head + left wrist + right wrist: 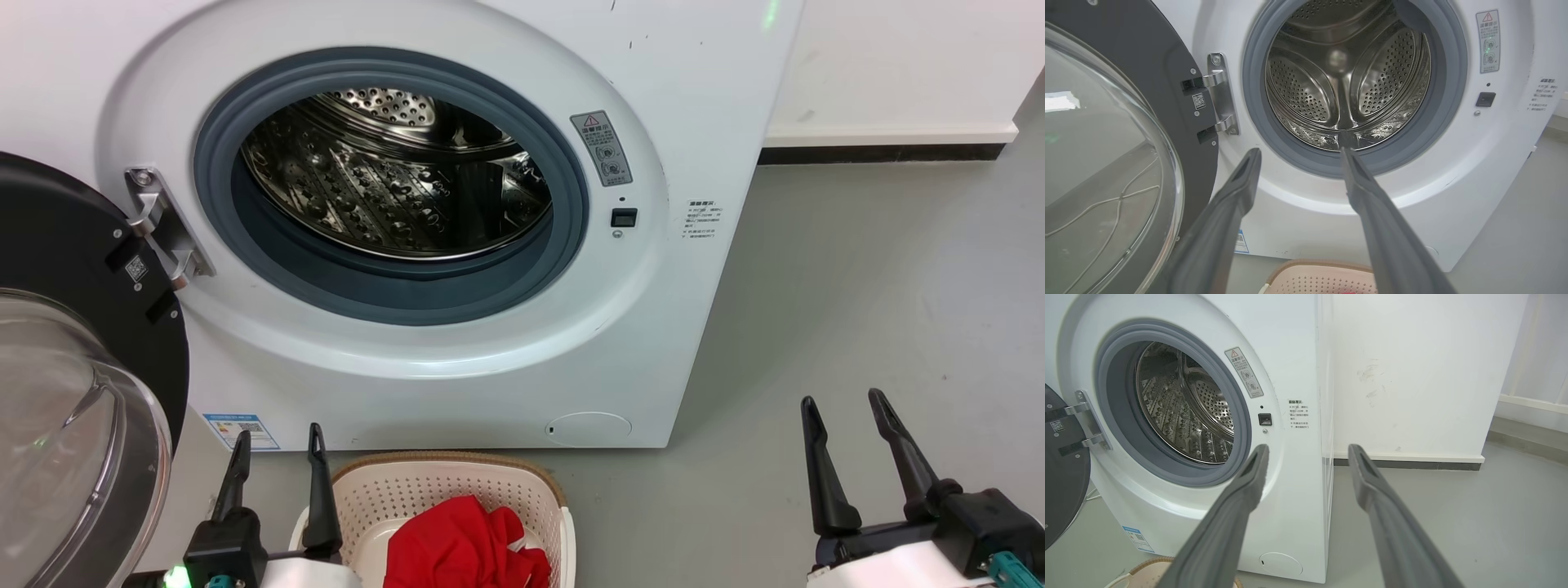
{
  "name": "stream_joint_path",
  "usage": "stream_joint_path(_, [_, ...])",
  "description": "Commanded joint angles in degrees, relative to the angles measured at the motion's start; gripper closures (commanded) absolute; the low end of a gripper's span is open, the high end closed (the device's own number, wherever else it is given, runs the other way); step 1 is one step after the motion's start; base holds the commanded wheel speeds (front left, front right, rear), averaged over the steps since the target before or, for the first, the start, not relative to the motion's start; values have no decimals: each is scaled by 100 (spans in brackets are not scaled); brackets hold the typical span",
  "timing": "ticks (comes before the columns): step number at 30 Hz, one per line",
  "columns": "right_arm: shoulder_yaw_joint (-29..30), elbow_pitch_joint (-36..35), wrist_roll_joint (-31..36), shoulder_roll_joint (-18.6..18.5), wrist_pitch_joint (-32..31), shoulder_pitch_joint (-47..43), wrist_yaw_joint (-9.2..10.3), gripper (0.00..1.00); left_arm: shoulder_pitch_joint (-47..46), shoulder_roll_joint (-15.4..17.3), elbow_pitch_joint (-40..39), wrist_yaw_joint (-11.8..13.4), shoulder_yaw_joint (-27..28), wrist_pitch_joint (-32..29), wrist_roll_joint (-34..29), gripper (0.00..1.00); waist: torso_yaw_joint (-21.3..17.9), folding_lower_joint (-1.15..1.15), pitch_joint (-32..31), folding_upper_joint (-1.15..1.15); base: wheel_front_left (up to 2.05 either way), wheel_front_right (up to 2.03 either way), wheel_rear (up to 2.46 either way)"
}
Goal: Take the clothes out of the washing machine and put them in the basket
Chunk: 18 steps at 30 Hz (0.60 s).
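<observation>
The left gripper [277, 434], with two long dark fingers, is hanging at the lower left of the head view. Its fingers are standing apart and gripping nothing, just beside the left side of the cream-white perforated plastic basket [445, 490] with a brown woven-look rim. The bright red soft fabric garment [457, 543] is lying crumpled inside this basket, with a little white trim showing at its right edge. The right gripper [842, 398] is hovering at the lower right above the grey floor [857, 294], well apart from the basket, and its fingers are also spread open and empty. Behind the basket, the large white front-loading washing machine [653, 327] is standing with its black-framed glass door [73, 237] swung open to the left. The grey-rimmed porthole is showing the shining perforated steel drum [384, 196].
</observation>
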State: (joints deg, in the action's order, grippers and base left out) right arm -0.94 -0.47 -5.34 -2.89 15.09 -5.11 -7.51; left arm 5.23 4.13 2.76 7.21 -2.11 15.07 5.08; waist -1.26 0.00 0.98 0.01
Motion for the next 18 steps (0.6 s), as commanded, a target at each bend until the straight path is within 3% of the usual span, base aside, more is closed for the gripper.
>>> stream_joint_path(1, [3,-4,-39,4,11,-92,4,0,54,-21,-35,-9,25,14,-45,0,5,0,-10,-1,0,0,0])
stream_joint_path(18, [-16,57,-80,4,12,-164,4,0,204,-121,-24,-153,232,14,-240,0,-81,0,-111,-1,0,0,0])
